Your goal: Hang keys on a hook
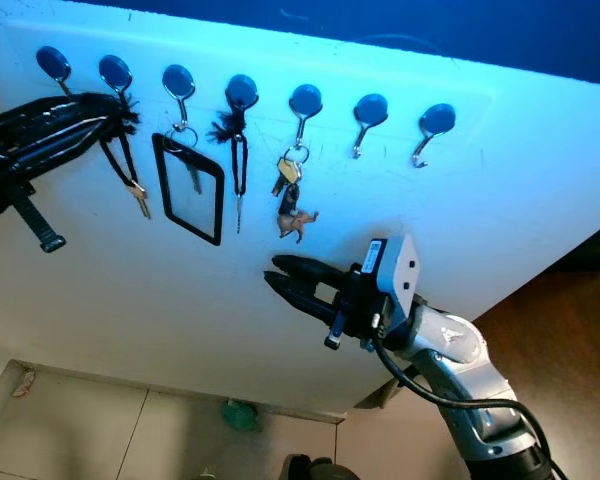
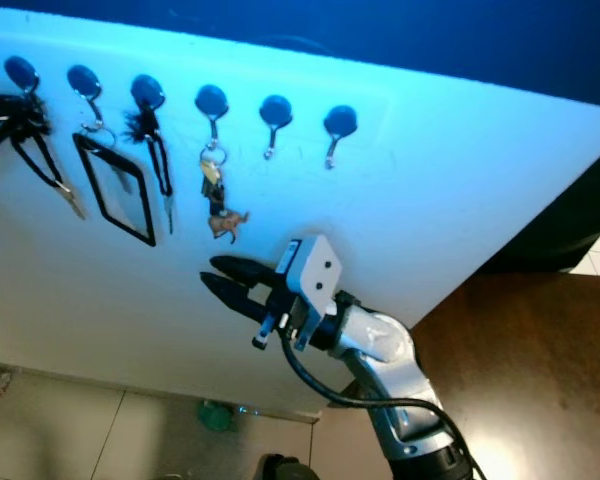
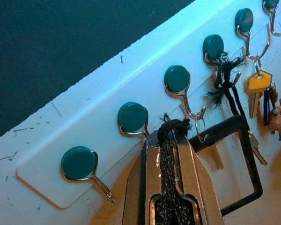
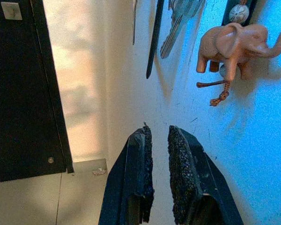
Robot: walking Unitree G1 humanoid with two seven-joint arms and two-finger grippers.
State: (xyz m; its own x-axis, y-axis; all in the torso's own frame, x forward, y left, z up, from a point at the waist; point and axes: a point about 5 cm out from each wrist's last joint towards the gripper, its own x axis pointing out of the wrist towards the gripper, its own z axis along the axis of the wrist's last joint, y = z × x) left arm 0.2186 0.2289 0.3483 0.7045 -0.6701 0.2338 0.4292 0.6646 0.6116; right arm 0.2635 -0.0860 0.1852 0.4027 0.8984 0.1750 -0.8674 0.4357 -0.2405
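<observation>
White wall panel (image 1: pixel 500 200) runs across the head views, lit bluish, with a dark blue surface above it and pale floor tiles (image 1: pixel 70 430) below; brown wood flooring (image 1: pixel 570 330) lies off to the right. A row of seven round blue-capped hooks (image 1: pixel 370 108) with silver prongs crosses the panel.

The left gripper (image 1: pixel 115 115) is raised to the second hook (image 1: pixel 115 72) from the left. Its jaws are closed on the black cord (image 3: pixel 171 126) of a key set; in the left wrist view the frayed cord end pokes out between the two metal-backed fingers, just below a hook. From the grip a black loop drops down the wall and ends in a single pale key (image 1: pixel 140 200), which hangs a little below and to the right of the fingertips. Whether the loop is over the hook's prong cannot be told.

On the third hook hangs a black rectangular frame tag (image 1: pixel 188 190) with a key on a ring. The fourth carries a black tasselled cord (image 1: pixel 238 170) with a thin key. The fifth holds a ring with a yellow-headed key (image 1: pixel 288 170) and a small brown elephant charm (image 4: pixel 234 44). The last two hooks on the right are bare, as is the first.

The right gripper (image 1: pixel 290 280) hovers lower, below the elephant charm and close to the wall, fingers pointing left. Its jaws stand slightly apart with nothing between them; the right wrist view shows the narrow gap between the rough black pads (image 4: pixel 182 173).
</observation>
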